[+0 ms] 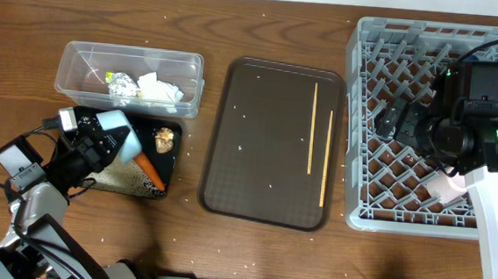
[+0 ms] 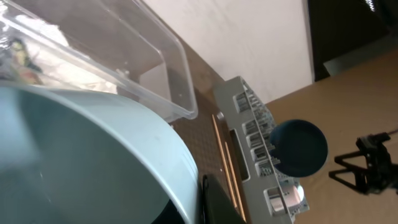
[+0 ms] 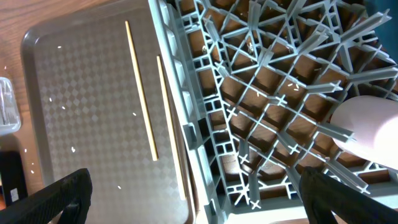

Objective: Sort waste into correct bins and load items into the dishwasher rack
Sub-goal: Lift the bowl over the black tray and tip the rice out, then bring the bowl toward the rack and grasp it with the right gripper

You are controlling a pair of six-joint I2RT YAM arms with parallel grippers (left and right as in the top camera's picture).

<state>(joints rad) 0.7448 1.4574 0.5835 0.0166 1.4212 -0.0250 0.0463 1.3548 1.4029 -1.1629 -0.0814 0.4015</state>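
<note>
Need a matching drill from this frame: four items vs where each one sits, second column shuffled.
Things:
1. chopsticks
2. carrot
3. crumpled tissue
4. pinkish cup

Places:
A. clear tub
B. grey rack
C. brown serving tray
D. black tray

Pairs: 1-C, 2-D, 3-A, 4-B
</note>
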